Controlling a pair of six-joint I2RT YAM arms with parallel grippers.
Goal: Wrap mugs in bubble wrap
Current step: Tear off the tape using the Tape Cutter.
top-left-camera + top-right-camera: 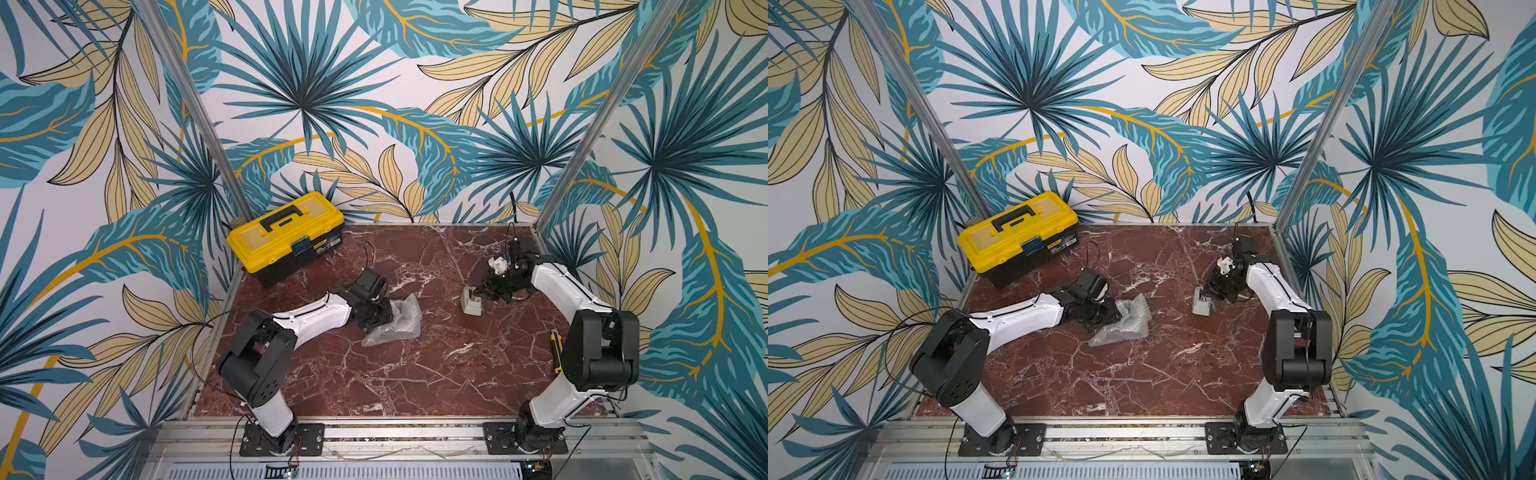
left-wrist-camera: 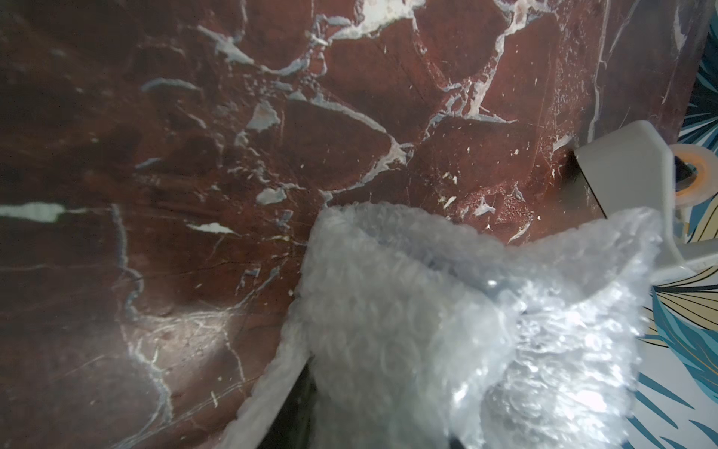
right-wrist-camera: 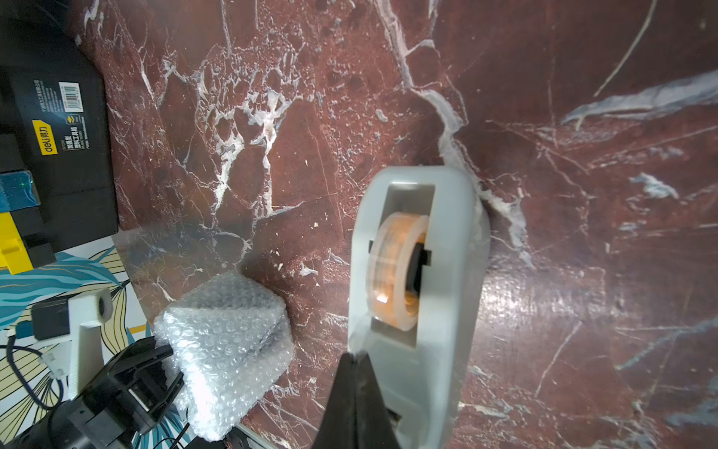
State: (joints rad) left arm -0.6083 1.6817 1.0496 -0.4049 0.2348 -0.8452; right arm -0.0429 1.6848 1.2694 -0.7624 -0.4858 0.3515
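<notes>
The bubble wrap (image 1: 397, 322) (image 1: 1127, 322) lies bunched into a bundle on the red marble table, left of centre. My left gripper (image 1: 379, 318) is shut on the bundle's left side; in the right wrist view one of its black fingers (image 3: 165, 352) presses into the bubble wrap (image 3: 225, 334). In the left wrist view the folds of the bubble wrap (image 2: 427, 311) cover the jaws. The mug is hidden. My right gripper (image 3: 355, 354) (image 1: 478, 293) is shut, tips pinched on the loose tape end at the cutter of a grey tape dispenser (image 3: 447, 369) (image 1: 471, 306) (image 1: 1201, 306).
A yellow and black toolbox (image 1: 286, 237) (image 1: 1017, 237) stands at the back left corner. A yellow-handled tool (image 1: 555, 345) lies by the right arm's base. Metal posts and patterned walls close in the table on three sides.
</notes>
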